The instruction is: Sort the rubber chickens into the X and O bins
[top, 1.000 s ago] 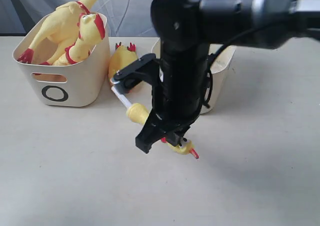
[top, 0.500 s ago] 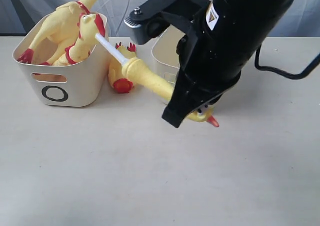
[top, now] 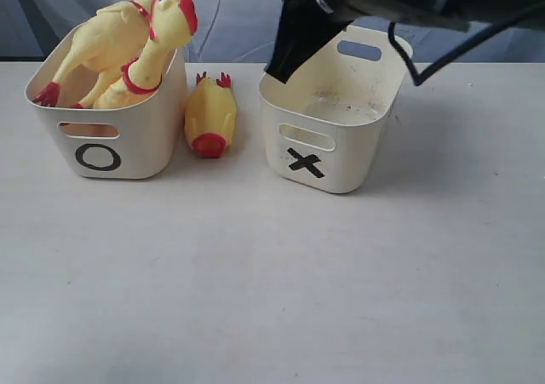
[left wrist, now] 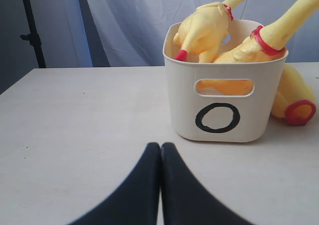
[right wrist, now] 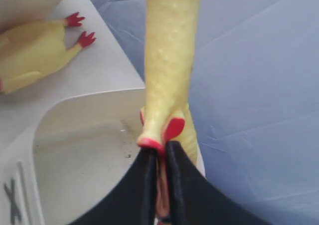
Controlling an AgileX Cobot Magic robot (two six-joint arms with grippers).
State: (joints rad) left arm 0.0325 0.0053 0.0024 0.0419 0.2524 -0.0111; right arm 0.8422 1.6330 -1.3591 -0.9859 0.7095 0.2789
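Compared with a second ago, the right arm (top: 358, 1) is no longer low over the near part of the bench (top: 255, 316). It is now seen high at the far side, above the X bin (top: 349, 154), and the slim rubber chicken (right wrist: 167, 50) is carried up with it. The X bin, hidden behind the arm before, is now mostly exposed and is seen to be empty apart from some marks on its floor. From this it is judged that the pick is done and that a release into the X bin is what remains for this piece. The right tool (right wrist: 160, 152) is clamped on the red end of the slim rubber chicken. Whether that end is the head or the feet cannot be told. The body is pale yellow, finely speckled, long and narrow, and reaches away from the jaws out of the wrist view. The O bin (top: 140, 146), on the left, holds a pair of rubber chickens (top: 106, 35) leaning over its rim. A plump rubber chicken (top: 210, 116) lies on the bench between the two bins, not yet sorted. The left tool (left wrist: 160, 152) is held with its fingers together and empty, near the O bin.
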